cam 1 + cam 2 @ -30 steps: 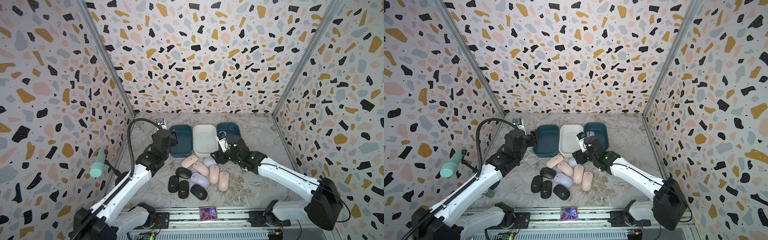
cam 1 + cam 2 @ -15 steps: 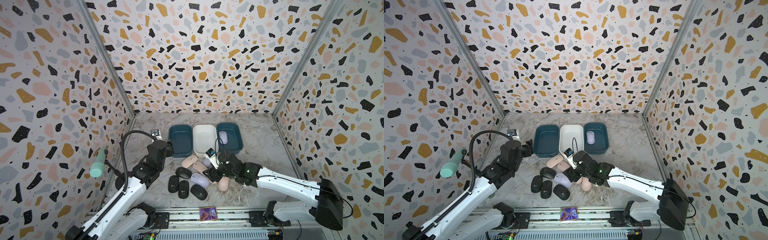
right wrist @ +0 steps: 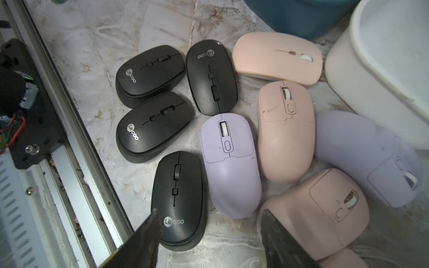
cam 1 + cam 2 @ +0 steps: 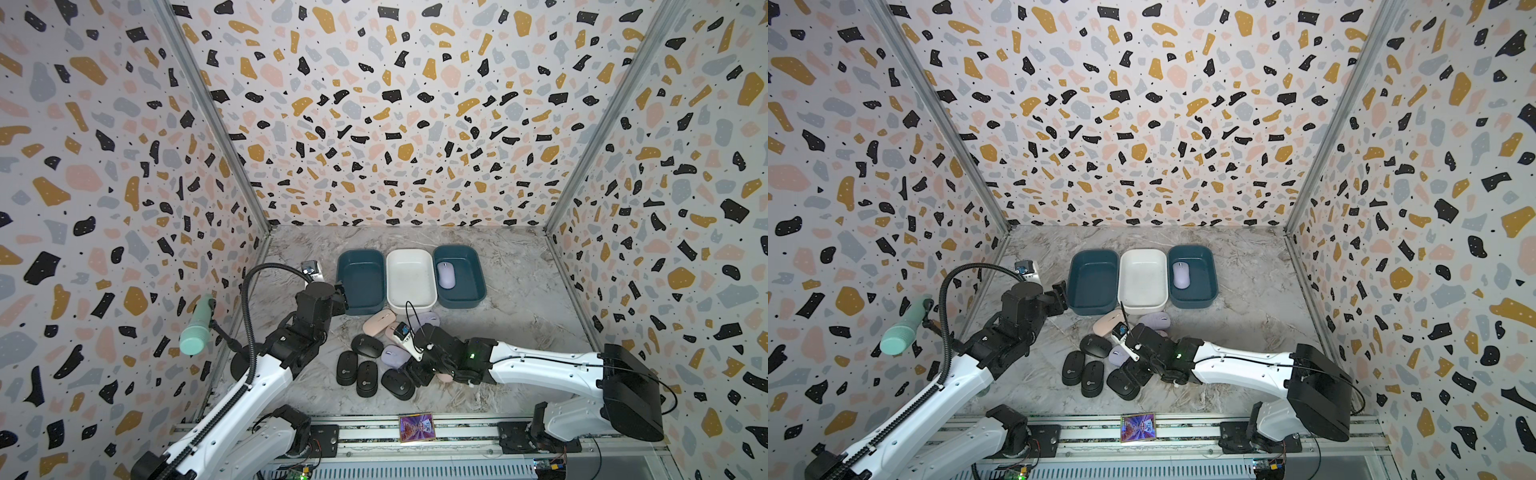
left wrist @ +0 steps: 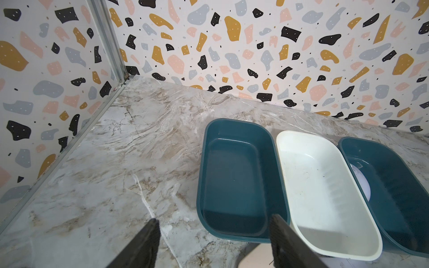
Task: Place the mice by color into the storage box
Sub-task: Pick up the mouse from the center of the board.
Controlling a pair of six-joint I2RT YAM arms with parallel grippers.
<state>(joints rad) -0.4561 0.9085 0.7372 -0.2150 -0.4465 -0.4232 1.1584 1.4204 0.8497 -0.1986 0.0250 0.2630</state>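
Right arm is back from the bin row. A second ago the right gripper [image 3: 209,214] sat by the front of the white bin. Now it hangs over the pile [image 4: 392,355] near the front edge of the tabletop [image 4: 523,299], jaws apart, nothing between them.

The lilac mouse [image 4: 446,275] it dropped lies flat in that bin, at the right end of the row toward the back edge. So one mouse is sorted and that bin is the lilac one. I judge the next pick is about to start.

Left gripper [image 5: 214,219] has pulled back a little from the left teal bin [image 4: 359,286], jaws apart, empty.

Counts:
- Bins: three, two teal plus the white bin [image 4: 409,282]. White and left teal are empty.
- Pile:
  - four black mice [image 3: 148,74] [image 3: 151,125] [image 3: 211,76] [image 3: 178,199]
  - four pink mice [image 3: 277,58] [image 3: 286,132] [image 3: 318,208] [image 3: 341,257], one mostly cut off
  - two lilac mice [image 3: 228,167] [image 3: 366,157]
- Ten left to sort.
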